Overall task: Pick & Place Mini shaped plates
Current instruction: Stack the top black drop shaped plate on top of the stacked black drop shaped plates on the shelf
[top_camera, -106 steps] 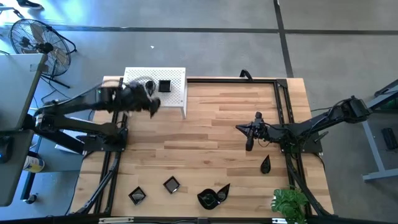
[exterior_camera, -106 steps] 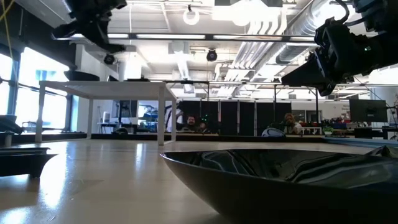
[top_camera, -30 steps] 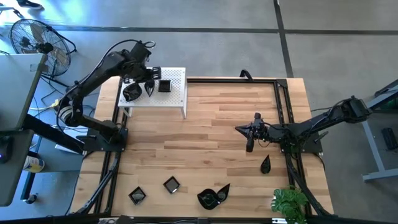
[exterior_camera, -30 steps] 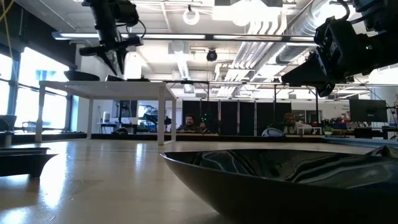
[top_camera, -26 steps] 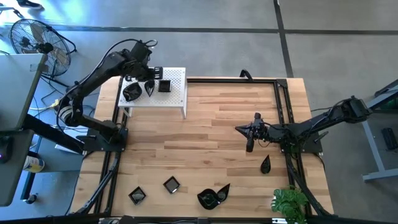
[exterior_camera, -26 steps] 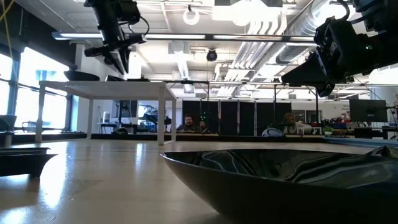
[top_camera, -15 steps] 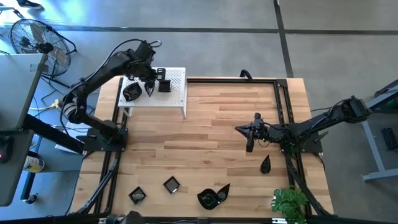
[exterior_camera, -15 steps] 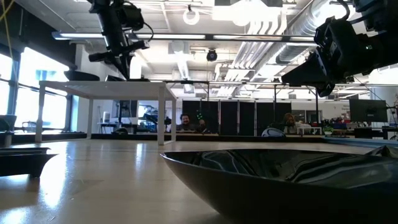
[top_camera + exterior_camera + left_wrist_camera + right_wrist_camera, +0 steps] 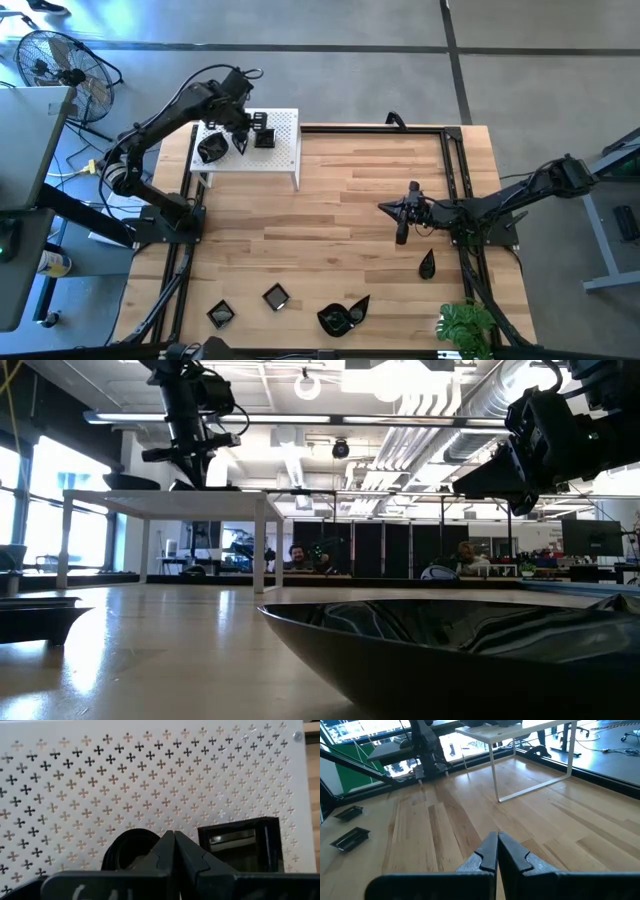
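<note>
Since a moment ago, the left gripper (image 9: pixel 243 128) has been kept shut and lowered a little, over the white stand (image 9: pixel 284 158); nothing is held in it. Three small black plates are seen on the stand: a round one (image 9: pixel 211 149), a teardrop one (image 9: pixel 240 144) and a square one (image 9: pixel 265 138). In the left wrist view, the closed fingers (image 9: pixel 172 851) are seen between the teardrop plate and the square plate (image 9: pixel 239 844).

The right gripper (image 9: pixel 402 236) is kept shut and empty over the middle of the wooden table (image 9: pixel 340 190). A teardrop plate (image 9: pixel 427 264) is set just beside it. Near the front edge, two square plates (image 9: pixel 220 313) (image 9: pixel 275 296) and a leaf plate (image 9: pixel 342 317) are laid out. A green plant (image 9: pixel 466 328) is placed at the front right corner. A fan (image 9: pixel 60 68) is seen on the floor, well apart from the table.
</note>
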